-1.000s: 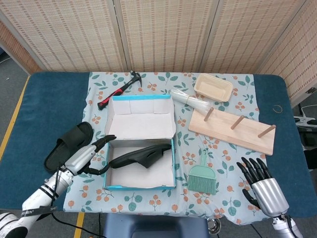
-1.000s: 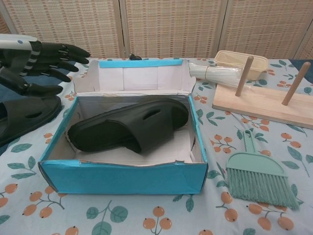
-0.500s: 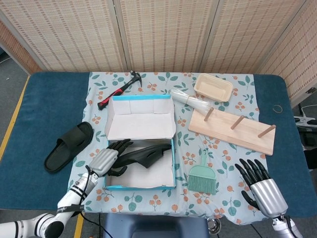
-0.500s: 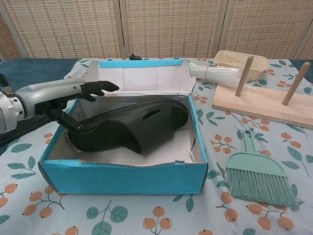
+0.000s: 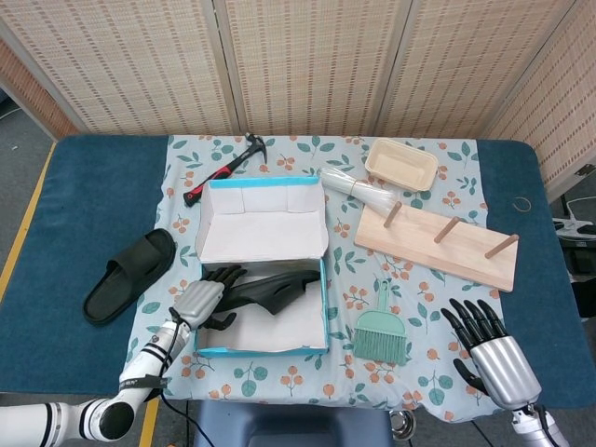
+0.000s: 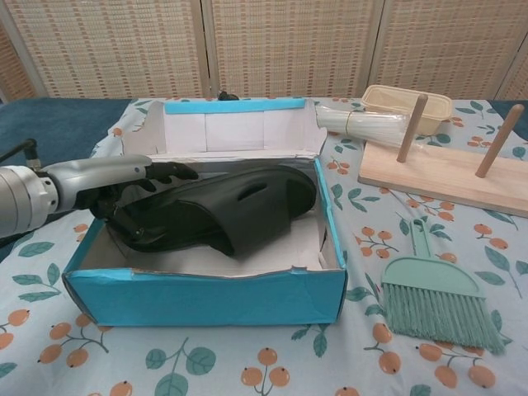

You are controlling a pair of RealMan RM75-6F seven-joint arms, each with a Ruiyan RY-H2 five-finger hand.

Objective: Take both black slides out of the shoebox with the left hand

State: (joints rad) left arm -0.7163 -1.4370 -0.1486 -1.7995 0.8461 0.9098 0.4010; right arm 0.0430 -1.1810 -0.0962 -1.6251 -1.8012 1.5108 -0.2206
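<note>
— What is kept in the shoebox [image 5: 264, 346]?
— One slide [image 5: 270, 290], gripped at its left end by the left hand [image 5: 200, 301]; the other slide [image 5: 128, 275] is laid left of it, a hand brush [image 5: 380, 333] right

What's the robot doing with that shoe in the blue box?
The robot is taking black slides out of the shoebox with its left hand. One slide already lies on the table to the left of the box. The left hand now grips the heel end of the second slide, which is tilted up but is not out of the box yet. The right hand waits at the table's near right corner, fingers spread, holding nothing.
</note>
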